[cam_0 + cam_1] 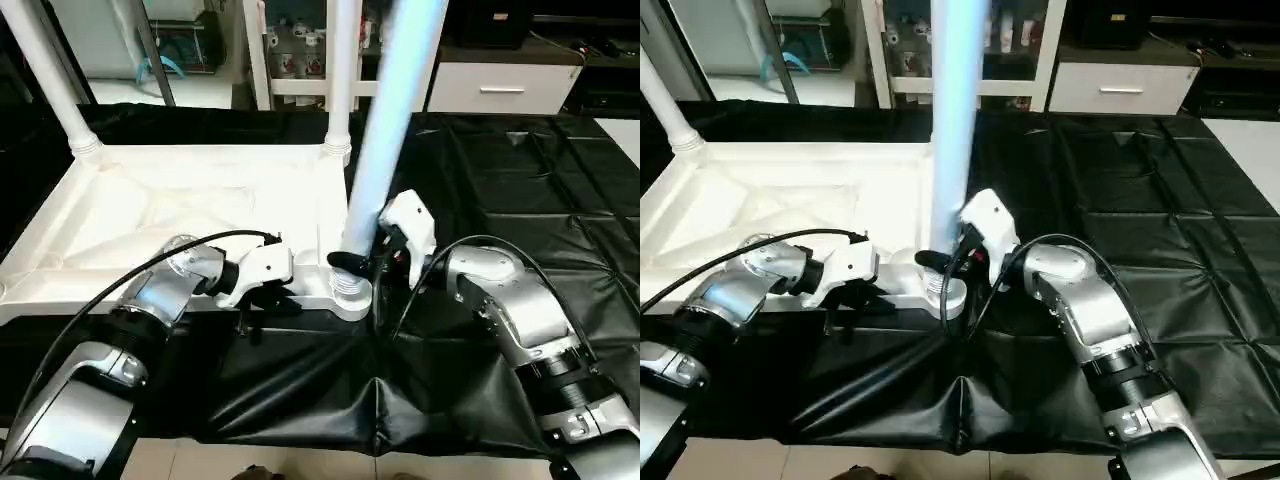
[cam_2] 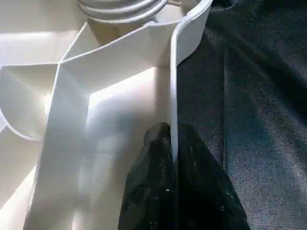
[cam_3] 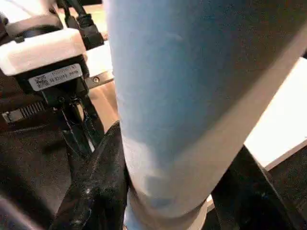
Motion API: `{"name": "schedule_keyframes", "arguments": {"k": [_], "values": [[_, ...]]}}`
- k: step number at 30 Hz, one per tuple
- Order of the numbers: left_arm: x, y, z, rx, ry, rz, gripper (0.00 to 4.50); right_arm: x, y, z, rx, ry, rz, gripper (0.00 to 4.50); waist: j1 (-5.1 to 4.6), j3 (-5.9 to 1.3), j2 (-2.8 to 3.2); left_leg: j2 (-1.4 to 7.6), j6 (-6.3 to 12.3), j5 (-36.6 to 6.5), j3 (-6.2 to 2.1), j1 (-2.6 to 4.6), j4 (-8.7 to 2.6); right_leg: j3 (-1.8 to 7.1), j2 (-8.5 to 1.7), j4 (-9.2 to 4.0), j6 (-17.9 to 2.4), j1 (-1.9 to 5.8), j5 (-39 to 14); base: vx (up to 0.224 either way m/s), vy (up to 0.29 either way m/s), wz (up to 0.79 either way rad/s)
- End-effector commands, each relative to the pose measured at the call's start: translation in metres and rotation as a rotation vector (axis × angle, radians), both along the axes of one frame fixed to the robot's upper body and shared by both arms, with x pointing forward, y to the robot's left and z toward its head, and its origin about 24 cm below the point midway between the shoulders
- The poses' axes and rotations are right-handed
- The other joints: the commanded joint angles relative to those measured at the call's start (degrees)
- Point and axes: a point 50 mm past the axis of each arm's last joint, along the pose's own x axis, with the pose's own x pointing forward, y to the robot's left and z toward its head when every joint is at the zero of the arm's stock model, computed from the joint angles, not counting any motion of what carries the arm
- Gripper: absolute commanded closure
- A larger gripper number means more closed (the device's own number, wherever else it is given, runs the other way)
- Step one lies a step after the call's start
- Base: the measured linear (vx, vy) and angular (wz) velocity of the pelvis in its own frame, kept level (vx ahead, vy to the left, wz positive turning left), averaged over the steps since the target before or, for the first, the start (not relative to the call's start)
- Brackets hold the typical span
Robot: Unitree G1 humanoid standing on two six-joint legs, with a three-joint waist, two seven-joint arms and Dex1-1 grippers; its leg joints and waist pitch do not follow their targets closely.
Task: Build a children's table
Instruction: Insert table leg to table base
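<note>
Gripping at two spots: the left end effector (image 2: 173, 158) is pinching the thin near rim of the tabletop (image 1: 180, 215), one black finger on each face of the wall, jaws nearly closed on it. The right end effector (image 1: 362, 262) is clasping the lower end of a leg (image 1: 385, 130), fingers (image 3: 98, 187) spread to about half width around the tube.

Counting legs: three are showing in the left eye view. One is standing in the far left corner socket (image 1: 85, 148), one (image 1: 340, 70) in the far right corner, and the held one is tilted over the near right socket (image 1: 348, 290), just beside the right end effector. The near left corner is running out of sight at the left edge of the view.

Materials: the tabletop is lying upside down on the counter (image 1: 500, 180), white smooth plastic, square, with thin raised ribs crossing its underside and meeting at angles. The sockets are round collars with ringed ridges. The legs are long, smooth, round tubes, white, the held one looking bluish. The counter is wearing a black glossy cover, creased and wrinkled, bunching in folds at the near edge. Both forearms are silver with black cables looping off them.
</note>
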Motion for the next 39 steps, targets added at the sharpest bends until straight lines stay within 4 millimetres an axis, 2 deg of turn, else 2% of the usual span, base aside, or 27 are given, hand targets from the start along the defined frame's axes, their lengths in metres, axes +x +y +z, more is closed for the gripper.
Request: {"name": "schedule_keyframes", "arguments": {"k": [1, 3, 8, 17, 29, 30, 32, 33, 37, 39], "values": [[-0.006, -0.005, -0.013, -0.031, 0.030, 0.024, 4.48, 0.002, -0.003, -0.005, -0.034, 0.022, -0.006, 2.64, 0.02, -3.82, -0.54, 5.44, 2.58, -4.93, -2.37, 1.68, -4.88, 2.09, -4.85, -3.19, -17.29, 1.98, 3.08, 0.000, 0.000, 0.00], [-0.006, -0.005, -0.012, -0.029, 0.027, 0.031, 4.48, 0.002, -0.004, -0.006, -0.048, 0.027, 0.001, 2.64, 0.02, -3.86, -0.69, 5.42, 2.65, -4.64, -2.36, 1.69, -4.88, 2.06, -4.77, -3.15, -17.17, 1.98, 2.96, 0.000, 0.000, 0.00], [-0.003, -0.003, -0.011, -0.010, 0.008, 0.063, 4.48, -0.003, -0.003, -0.005, -0.068, 0.035, 0.033, 2.64, 0.08, -3.79, -0.54, 5.43, 3.09, -4.42, -2.34, 1.69, -4.86, 2.08, -4.72, -3.24, -16.92, 1.92, 2.92, 0.000, 0.000, 0.00], [0.001, -0.002, -0.010, -0.002, 0.001, 0.084, 4.48, -0.014, -0.008, 0.000, -0.063, 0.054, 0.064, 2.64, 0.12, -3.71, -0.62, 5.44, 2.62, -5.77, -2.41, 1.71, -4.97, 2.14, -4.79, -3.47, -16.78, 1.90, 1.45, 0.000, 0.000, 0.00], [0.000, -0.002, -0.011, -0.002, 0.004, 0.078, 4.48, -0.010, -0.010, -0.014, -0.113, 0.058, 0.009, 2.64, -0.03, -3.66, -0.61, 5.36, 1.67, -6.80, -2.44, 1.72, -5.12, 2.20, -4.77, -3.69, -16.44, 1.78, -0.10, 0.000, 0.000, 0.00], [-0.001, -0.001, -0.010, -0.001, 0.005, 0.075, 4.48, -0.009, -0.010, -0.015, -0.116, 0.058, 0.007, 2.64, -0.04, -3.65, -0.97, 5.40, 1.74, -6.87, -2.43, 1.69, -5.11, 2.22, -4.81, -3.71, -16.43, 1.81, -0.20, 0.000, 0.000, 0.00], [-0.001, 0.000, -0.010, 0.001, 0.006, 0.070, 4.48, -0.007, -0.008, -0.018, -0.128, 0.066, 0.010, 2.64, -0.05, -3.62, -0.69, 5.41, 1.59, -7.33, -2.48, 1.71, -5.16, 2.20, -4.81, -3.74, -16.34, 1.69, -1.13, 0.000, 0.000, 0.00], [-0.001, 0.000, -0.010, 0.001, 0.006, 0.069, 4.48, -0.007, -0.008, -0.019, -0.132, 0.068, 0.013, 2.64, -0.14, -3.52, -0.90, 5.41, 1.52, -7.64, -2.50, 1.60, -5.27, 2.19, -4.76, -3.79, -16.25, 1.74, -1.60, 0.000, 0.000, 0.00], [-0.001, 0.001, -0.010, 0.003, 0.008, 0.069, 4.48, -0.007, -0.007, -0.024, -0.170, 0.102, 0.037, 2.64, -0.27, -3.42, -0.93, 5.44, 0.78, -9.43, -2.56, 1.73, -5.44, 2.27, -4.81, -4.01, -15.77, 1.64, -4.13, 0.000, 0.000, 0.00], [-0.002, 0.002, -0.010, 0.005, 0.008, 0.069, 4.48, -0.007, -0.006, -0.026, -0.168, 0.108, 0.043, 2.64, -0.34, -3.47, -0.85, 5.46, 0.53, -9.45, -2.57, 1.76, -5.45, 2.29, -4.79, -3.99, -15.78, 1.62, -3.79, 0.000, 0.000, 0.00]]}}
